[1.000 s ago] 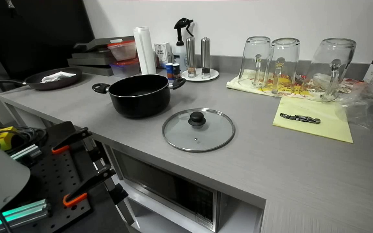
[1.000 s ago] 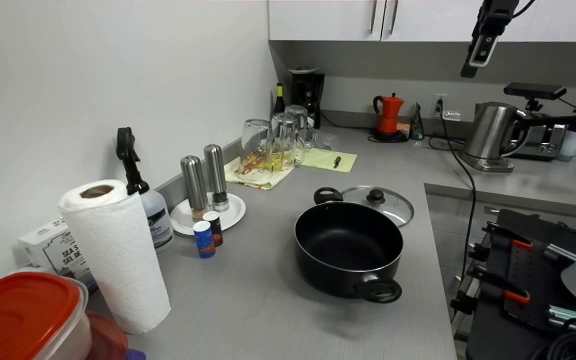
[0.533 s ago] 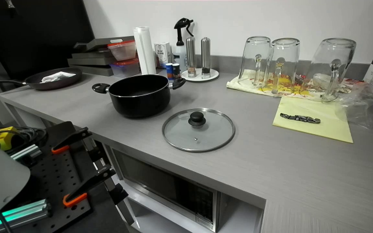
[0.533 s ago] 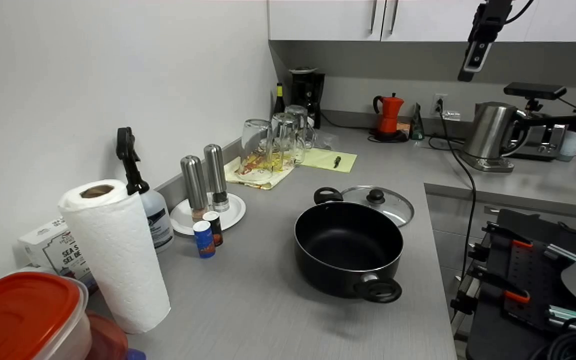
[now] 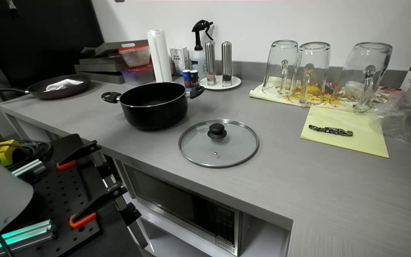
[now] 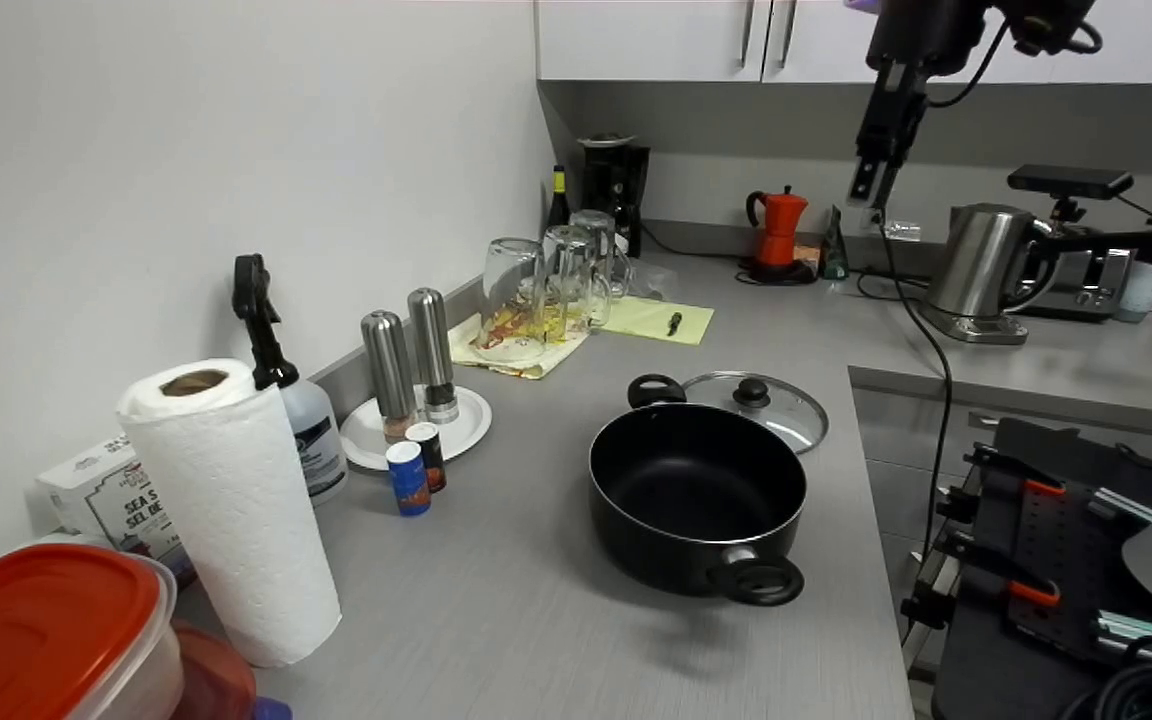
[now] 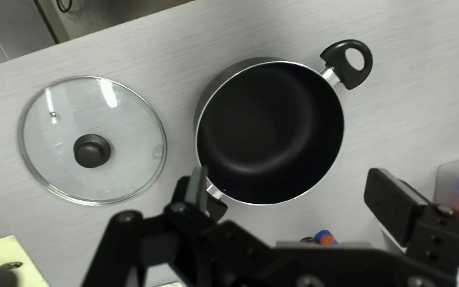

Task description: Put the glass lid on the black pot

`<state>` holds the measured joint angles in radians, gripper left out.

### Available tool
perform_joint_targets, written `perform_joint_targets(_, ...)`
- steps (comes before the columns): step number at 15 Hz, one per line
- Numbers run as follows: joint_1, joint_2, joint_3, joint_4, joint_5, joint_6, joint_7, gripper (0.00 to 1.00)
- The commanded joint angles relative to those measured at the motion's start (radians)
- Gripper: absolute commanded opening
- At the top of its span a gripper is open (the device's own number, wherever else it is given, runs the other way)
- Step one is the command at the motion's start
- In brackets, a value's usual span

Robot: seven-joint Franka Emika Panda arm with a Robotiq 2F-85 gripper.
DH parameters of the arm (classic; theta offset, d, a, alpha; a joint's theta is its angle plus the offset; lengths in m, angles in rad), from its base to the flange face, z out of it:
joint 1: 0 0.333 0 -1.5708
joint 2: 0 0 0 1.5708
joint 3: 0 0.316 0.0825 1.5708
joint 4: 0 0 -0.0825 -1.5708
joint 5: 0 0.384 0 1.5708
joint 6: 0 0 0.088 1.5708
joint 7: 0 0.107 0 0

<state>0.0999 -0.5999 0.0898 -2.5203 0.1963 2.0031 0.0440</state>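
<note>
The glass lid lies flat on the counter, black knob up, beside the black pot. The lid and pot also show in an exterior view, where the pot hides part of the lid. The pot is uncovered, with nothing inside. My gripper hangs high above the counter. In the wrist view, my gripper has its fingers wide apart with nothing between them. The pot lies below and between the fingers; the lid lies left of them. One finger partly hides a pot handle.
Upside-down glass mugs stand on a cloth near the wall, by a yellow sheet. Two mills stand on a white plate. A paper towel roll, spray bottle and small shakers are beside the pot. A pan lies farther off.
In an exterior view my gripper has moved down and to the left, and more of the arm shows. A small dark tip now shows at another view's top edge. Lid and pot are unmoved.
</note>
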Motion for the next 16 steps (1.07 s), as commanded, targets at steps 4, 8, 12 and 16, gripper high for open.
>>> perform_joint_targets(4, -0.097, 0.217, -0.004, 0.025, -0.095, 0.137, 0.125, 1.00)
perform_joint_targets(8, -0.150, 0.346, -0.034, 0.048, -0.125, 0.213, 0.191, 1.00)
perform_joint_targets(12, -0.190, 0.481, -0.073, 0.085, -0.136, 0.305, 0.254, 1.00)
perform_joint_targets(16, -0.201, 0.614, -0.114, 0.138, -0.127, 0.374, 0.300, 1.00)
